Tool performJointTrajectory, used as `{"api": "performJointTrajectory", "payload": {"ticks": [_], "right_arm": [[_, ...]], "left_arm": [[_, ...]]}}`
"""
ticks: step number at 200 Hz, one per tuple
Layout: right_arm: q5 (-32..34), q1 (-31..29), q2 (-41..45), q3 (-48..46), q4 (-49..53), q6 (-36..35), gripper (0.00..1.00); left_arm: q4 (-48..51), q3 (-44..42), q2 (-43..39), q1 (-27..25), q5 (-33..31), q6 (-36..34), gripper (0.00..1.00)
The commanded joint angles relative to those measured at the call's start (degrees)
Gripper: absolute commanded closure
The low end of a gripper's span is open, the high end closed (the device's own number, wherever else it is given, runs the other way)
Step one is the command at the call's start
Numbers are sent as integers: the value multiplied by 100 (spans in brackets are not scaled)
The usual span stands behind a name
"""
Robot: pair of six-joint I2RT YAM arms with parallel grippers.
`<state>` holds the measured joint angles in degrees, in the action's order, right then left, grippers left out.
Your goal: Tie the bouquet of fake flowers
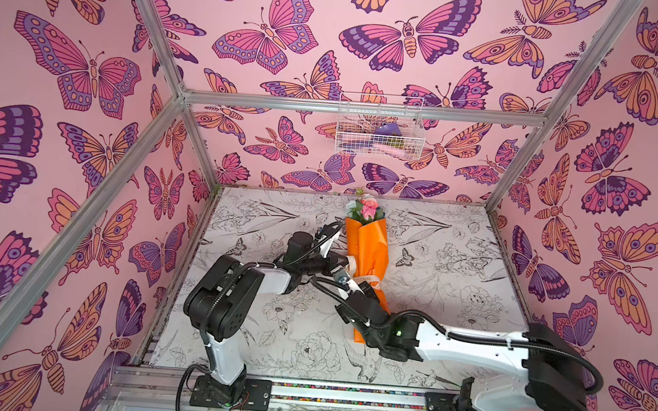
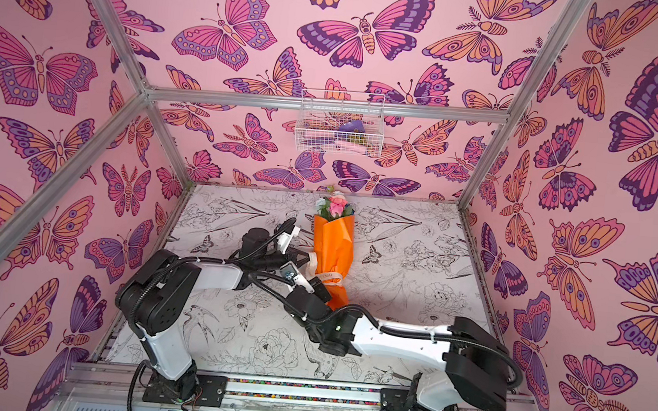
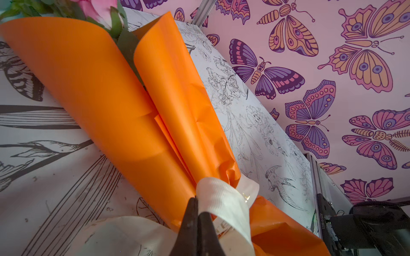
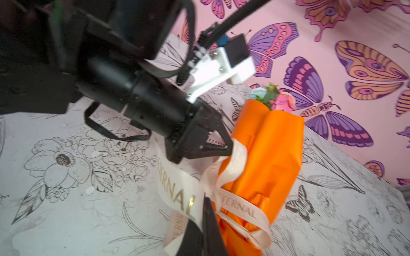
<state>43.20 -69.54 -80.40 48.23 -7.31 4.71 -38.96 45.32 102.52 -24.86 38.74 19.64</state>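
The bouquet (image 2: 333, 251) lies flat on the table (image 2: 412, 303), wrapped in orange, with its flowers (image 2: 334, 206) pointing at the back wall. A cream ribbon (image 2: 324, 274) crosses the bouquet's narrow lower part. My left claw (image 2: 305, 258) is closed at the bouquet's left edge and touches the ribbon there. My right claw (image 2: 318, 286) is also closed, just below the left claw at that same edge, on the ribbon. My wrist hides its tips. My right forearm covers the bouquet's stem end. A wire basket (image 2: 340, 130) hangs on the wall, well beyond the flowers.

Lab booth: aluminium frame (image 1: 267, 102), butterfly walls (image 1: 278, 27)
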Motion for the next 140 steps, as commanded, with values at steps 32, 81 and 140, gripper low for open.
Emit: {"api": "performJointTrajectory", "payload": {"ticks": [32,81,140], "right_arm": [[686,679,1432,-538,662,1210,100],[944,1347,2657,-1118,1074,1637,100],[1043,1923,3704,-1596,1821,2000,100]], "left_arm": [[-1377,-681,-430,-331,-277,-282,100],[-1410,-940,-737,-575,-637,-541,100],[-894,-290,-628,-1168,-1028,-809,100]]}}
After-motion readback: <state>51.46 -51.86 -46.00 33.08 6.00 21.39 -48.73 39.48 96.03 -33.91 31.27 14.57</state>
